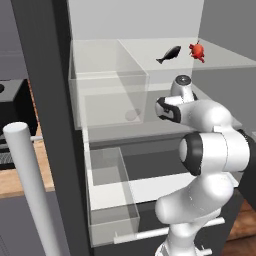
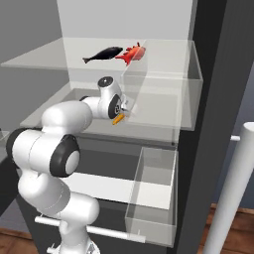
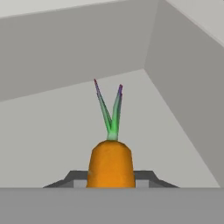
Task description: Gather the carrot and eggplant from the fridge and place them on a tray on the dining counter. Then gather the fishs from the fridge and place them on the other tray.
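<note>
Carrot (image 3: pixel 111 164): one, at the lower centre of the hand view, sitting directly between the end effector (image 3: pixel 111 180) fingers, long axis running straight away from the hand, green top farthest. In the right base view its orange tip showed just below the wrist, over the middle fridge shelf (image 2: pixel 149 130). End effector: one, pinching the carrot. Dark fish (image 2: pixel 103 53): one, upper shelf. Red fish (image 2: pixel 133 53): one, beside it.

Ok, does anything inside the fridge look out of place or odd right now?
Nothing stands out. The claw is shut on the carrot, and a dark fish and a red fish lie flat on the fridge shelf above.
</note>
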